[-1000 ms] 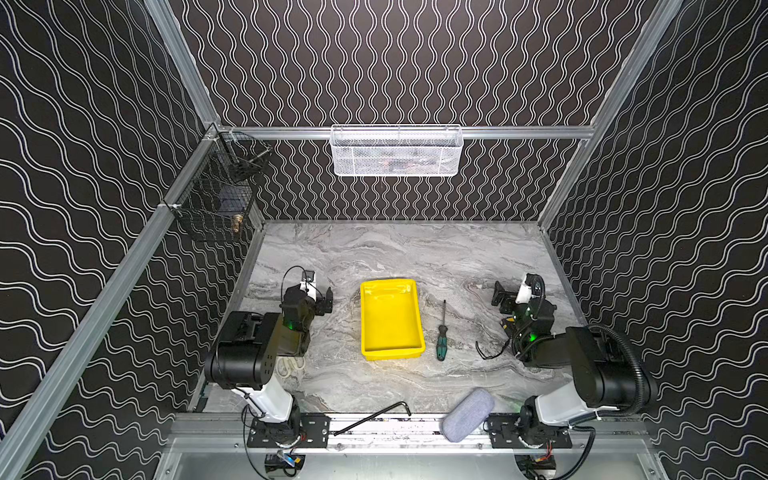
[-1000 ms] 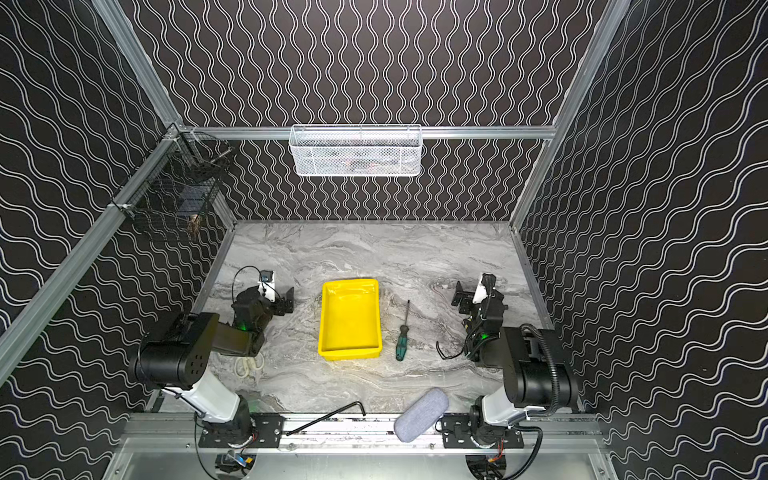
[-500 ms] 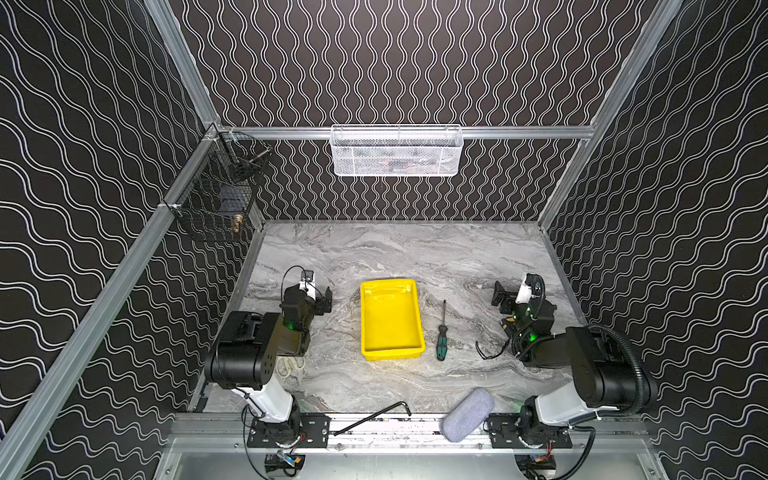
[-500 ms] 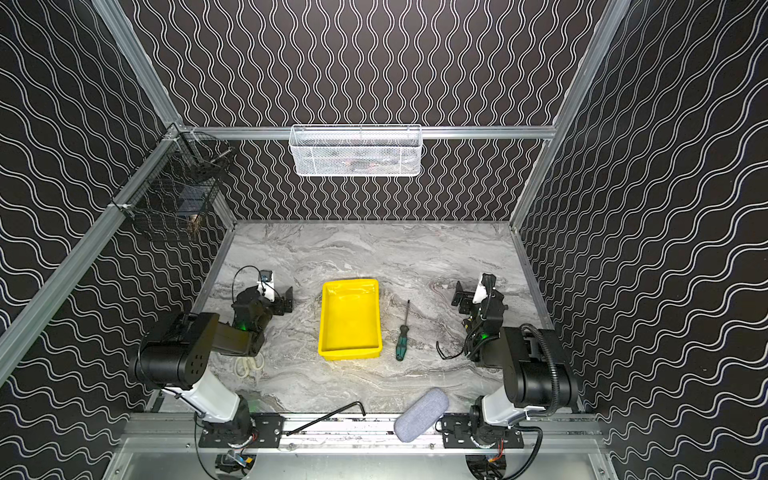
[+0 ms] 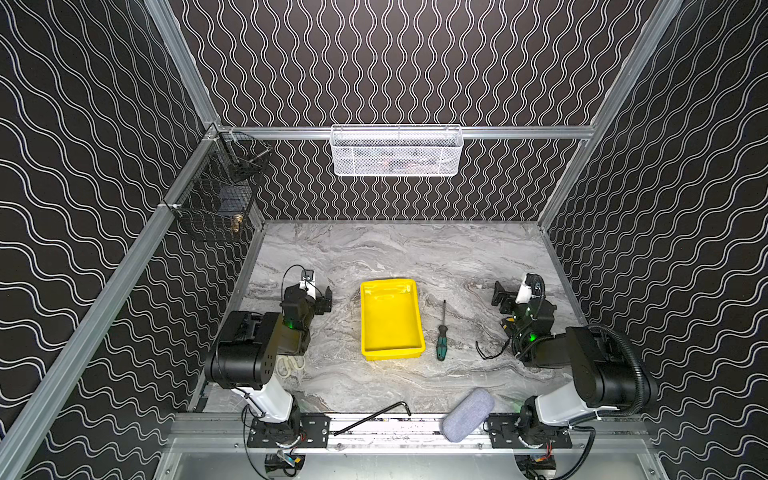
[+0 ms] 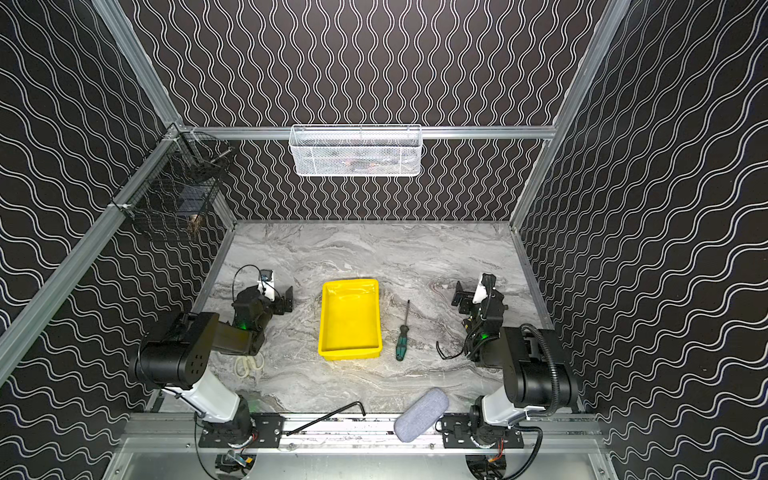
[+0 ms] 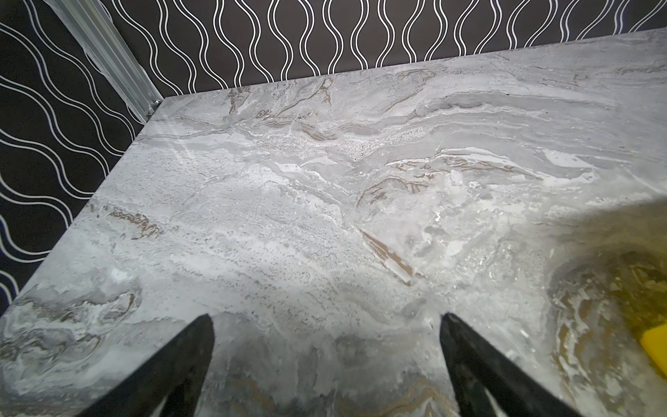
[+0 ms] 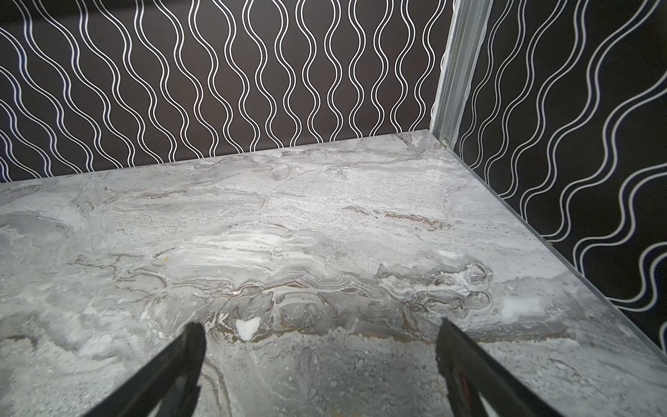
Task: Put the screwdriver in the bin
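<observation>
Across the floor of the enclosure, the grey marbled surface (image 5: 395, 253) fills the space between dark walls printed with white wavy lines. On the back rail hangs a white wire mesh basket (image 5: 397, 151), and a black wire cage basket (image 5: 216, 199) hangs on the left rail; what they hold is too small to make out. The two arms sit folded low at the front corners. Near the middle of the surface lies the bin (image 5: 390, 282), a shallow yellow tray with nothing in it, shown the same in both top views (image 6: 350, 284); one yellow corner of it (image 7: 657, 346) shows at the edge of the left wrist view. Just beside the bin, on its right and apart from it, lies the screwdriver (image 5: 441, 340), flat on the surface, its teal-green handle toward the front and its thin shaft pointing toward the back wall (image 6: 402, 338). At the front edge a grey fabric-covered oblong thing (image 5: 467, 413) rests partly on the rail, with a long black L-shaped hex key (image 5: 374, 417) to its left. The left hand (image 7: 326, 321) is spread wide over bare surface and grips nothing. The right hand (image 8: 319, 328) is likewise spread wide and grips nothing, well apart from the screwdriver.
</observation>
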`<state>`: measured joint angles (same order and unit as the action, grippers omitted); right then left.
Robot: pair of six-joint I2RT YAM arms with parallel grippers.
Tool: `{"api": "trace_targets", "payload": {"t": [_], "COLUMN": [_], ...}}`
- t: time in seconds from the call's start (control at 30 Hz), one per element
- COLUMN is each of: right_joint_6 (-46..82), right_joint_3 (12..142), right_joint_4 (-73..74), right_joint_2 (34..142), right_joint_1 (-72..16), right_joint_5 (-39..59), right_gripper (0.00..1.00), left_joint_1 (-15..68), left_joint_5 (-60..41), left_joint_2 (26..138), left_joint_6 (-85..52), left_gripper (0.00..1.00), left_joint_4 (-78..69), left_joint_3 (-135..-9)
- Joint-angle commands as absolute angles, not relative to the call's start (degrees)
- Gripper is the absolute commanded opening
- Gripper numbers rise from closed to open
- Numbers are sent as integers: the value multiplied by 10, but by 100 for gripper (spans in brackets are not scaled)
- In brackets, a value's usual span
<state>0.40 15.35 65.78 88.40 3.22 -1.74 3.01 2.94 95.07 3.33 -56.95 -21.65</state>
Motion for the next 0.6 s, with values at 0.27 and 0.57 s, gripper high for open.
{"api": "trace_targets", "payload": {"t": [0.27, 0.57], "right_joint_6": [2, 102], "right_joint_3": [173, 276], "right_joint_4": [604, 274], "right_joint_2": [845, 618], "right_joint_1": [33, 33], "right_joint_5": [-21, -13], "right_gripper": [100, 99], "left_joint_1": [45, 57], "left_joint_5": [148, 173], "left_joint_2": [820, 586], "left_joint_6": [14, -194], "left_gripper": [99, 99], "left_joint_4": [-500, -54], "left_joint_3": [-205, -382]}}
